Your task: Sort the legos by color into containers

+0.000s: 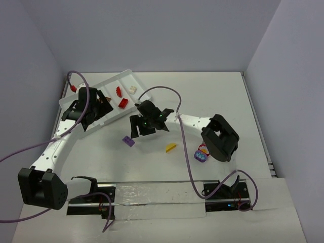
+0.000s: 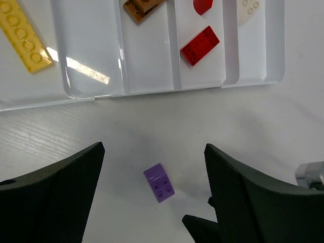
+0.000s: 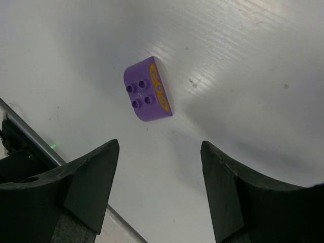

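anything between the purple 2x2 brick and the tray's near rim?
No. Left wrist view shows only bare table between the purple brick and the tray rim.

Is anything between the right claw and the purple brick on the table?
Nothing visible does. In the right wrist view the purple brick lies alone on the bare table, just ahead of the open right claw.

Left gripper [image 2: 154, 152] jaws apart over table [image 2: 263, 126]. Purple brick [image 2: 159, 183] lies well below fingers, untouched. White tray [image 2: 91, 55] beyond: yellow plate [image 2: 23, 38], brown brick [image 2: 143, 7], red bricks [image 2: 200, 45], white brick [image 2: 248, 7], each colour in separate compartment.
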### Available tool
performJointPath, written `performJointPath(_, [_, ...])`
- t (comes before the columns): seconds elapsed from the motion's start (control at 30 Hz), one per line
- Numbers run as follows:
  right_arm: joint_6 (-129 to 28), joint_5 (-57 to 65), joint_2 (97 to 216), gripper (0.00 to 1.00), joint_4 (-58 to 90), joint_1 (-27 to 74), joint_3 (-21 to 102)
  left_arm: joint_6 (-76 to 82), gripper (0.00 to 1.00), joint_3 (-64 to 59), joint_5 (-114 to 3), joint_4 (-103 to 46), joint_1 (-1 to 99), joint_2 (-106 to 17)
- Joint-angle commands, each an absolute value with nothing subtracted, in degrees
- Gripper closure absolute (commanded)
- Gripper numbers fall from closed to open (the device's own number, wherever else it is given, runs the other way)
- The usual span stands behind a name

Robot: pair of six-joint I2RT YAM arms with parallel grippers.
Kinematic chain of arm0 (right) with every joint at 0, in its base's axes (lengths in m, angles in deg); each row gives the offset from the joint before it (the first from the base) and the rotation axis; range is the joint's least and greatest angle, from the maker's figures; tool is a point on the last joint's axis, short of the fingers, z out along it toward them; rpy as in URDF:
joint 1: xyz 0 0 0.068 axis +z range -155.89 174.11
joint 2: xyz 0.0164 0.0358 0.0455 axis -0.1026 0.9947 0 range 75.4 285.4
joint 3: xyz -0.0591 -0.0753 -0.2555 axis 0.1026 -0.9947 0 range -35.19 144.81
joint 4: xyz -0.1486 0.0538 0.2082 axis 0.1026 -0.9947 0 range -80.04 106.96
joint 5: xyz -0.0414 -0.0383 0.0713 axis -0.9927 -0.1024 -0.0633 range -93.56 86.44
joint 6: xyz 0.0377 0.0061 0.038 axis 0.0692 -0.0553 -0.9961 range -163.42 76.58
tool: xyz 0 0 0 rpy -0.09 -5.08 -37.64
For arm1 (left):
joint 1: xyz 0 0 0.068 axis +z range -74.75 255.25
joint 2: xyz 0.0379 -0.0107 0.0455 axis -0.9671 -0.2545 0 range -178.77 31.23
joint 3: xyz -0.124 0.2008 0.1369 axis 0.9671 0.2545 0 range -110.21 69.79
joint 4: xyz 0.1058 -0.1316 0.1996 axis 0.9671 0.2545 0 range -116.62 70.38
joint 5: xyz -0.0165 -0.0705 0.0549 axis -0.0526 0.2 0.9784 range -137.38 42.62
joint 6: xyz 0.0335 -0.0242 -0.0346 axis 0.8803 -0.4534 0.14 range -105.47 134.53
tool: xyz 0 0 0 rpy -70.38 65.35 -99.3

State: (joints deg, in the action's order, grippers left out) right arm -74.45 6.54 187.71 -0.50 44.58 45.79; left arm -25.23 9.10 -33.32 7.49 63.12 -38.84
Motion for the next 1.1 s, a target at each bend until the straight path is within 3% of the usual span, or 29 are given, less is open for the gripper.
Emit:
performJointPath(0.0, [-73.29, 4.50, 174.91, 0.27, -0.79, 42.65, 41.47, -23.34, 0.13, 8.00, -35.51, 8.20, 60.77, -39.00])
performJointPath(0.27, [-72.75, 3.64, 157.89, 0.24, 1.75, 27.48, 23.05, -38.97, 0.08, 9.42, -30.98, 14.77, 51.22, -45.00])
performJointPath(0.4, [-71.86, 3.49, 154.63, 0.24, 1.10, 25.05, 21.15, -50.54, 0.01, 12.04, -28.96, 15.00, 46.56, -48.98])
performJointPath(0.57, [-71.15, 4.26, 153.67, 0.24, 0.26, 25.09, 20.84, -56.09, 0.01, 12.40, -28.49, 15.24, 45.55, -52.66])
performJointPath(1.07, [-70.22, 5.04, 154.67, 0.24, -0.09, 25.05, 21.22, -57.49, 0.22, 13.82, -29.50, 8.98, 44.49, -61.63])
